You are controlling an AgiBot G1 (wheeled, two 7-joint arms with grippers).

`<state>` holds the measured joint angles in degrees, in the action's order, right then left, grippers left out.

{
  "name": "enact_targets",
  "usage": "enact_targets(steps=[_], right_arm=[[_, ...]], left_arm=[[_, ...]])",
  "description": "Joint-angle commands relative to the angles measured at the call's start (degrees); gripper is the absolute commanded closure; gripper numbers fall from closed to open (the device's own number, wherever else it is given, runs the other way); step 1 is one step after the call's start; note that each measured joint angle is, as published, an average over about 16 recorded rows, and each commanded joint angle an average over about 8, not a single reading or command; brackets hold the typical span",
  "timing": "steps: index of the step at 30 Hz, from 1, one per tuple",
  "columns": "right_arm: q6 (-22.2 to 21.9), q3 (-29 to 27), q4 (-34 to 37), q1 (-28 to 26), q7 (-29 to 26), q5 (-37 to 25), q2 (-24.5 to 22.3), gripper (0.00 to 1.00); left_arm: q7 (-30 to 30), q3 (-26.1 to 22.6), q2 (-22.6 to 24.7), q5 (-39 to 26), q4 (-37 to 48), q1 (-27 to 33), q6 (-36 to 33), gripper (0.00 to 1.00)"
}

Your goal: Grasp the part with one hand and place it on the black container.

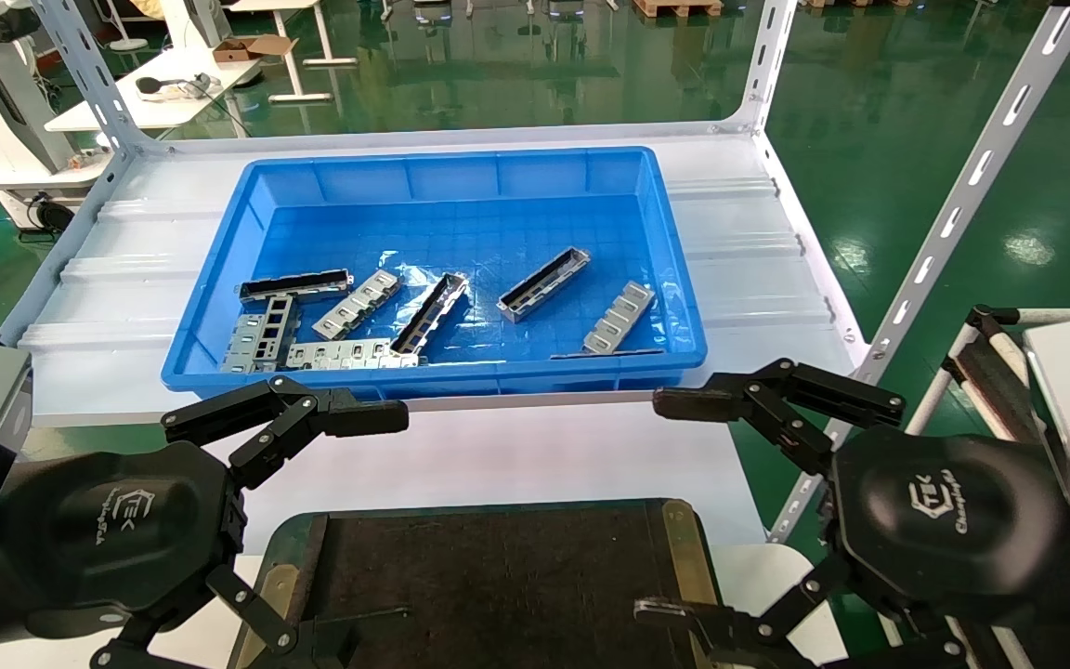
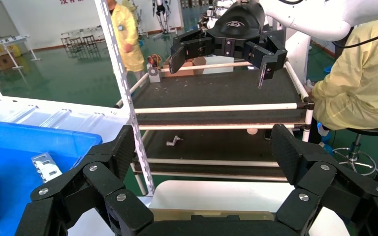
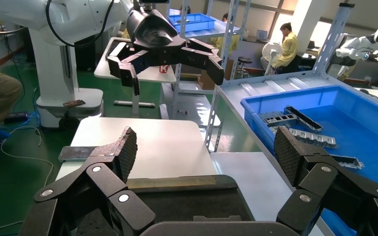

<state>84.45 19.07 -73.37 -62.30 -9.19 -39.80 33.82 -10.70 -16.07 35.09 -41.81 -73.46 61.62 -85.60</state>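
Three silver channel parts lie in the blue bin [image 1: 219,251]: one at the right-centre [image 1: 541,283], one in the middle [image 1: 430,312], one at the left [image 1: 295,286]. One channel [image 3: 302,118] also shows in the right wrist view. The black container [image 1: 489,576] sits at the near edge, between my two grippers, its floor bare. My left gripper [image 1: 372,530] hovers open over its left side and holds nothing. Over its right side my right gripper [image 1: 646,506] is likewise open and holds nothing. Both are short of the bin.
Flat stepped plates [image 1: 358,304] [image 1: 619,318] [image 1: 261,339] lie among the channels. The bin rests on a white shelf [image 1: 758,279] framed by slotted posts [image 1: 953,214]. A tube-frame cart [image 2: 216,108] stands to my right; people in yellow work nearby.
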Motion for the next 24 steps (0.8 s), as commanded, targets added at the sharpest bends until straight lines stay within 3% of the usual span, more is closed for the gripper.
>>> enact_targets(steps=[1, 24], right_arm=[[0.00, 0.00, 0.00, 0.00, 0.00, 0.00, 0.00, 0.00], [0.00, 0.00, 0.00, 0.00, 0.00, 0.00, 0.00, 0.00]], left_arm=[[0.00, 0.00, 0.00, 0.00, 0.00, 0.00, 0.00, 0.00], [0.00, 0.00, 0.00, 0.00, 0.00, 0.00, 0.00, 0.00]])
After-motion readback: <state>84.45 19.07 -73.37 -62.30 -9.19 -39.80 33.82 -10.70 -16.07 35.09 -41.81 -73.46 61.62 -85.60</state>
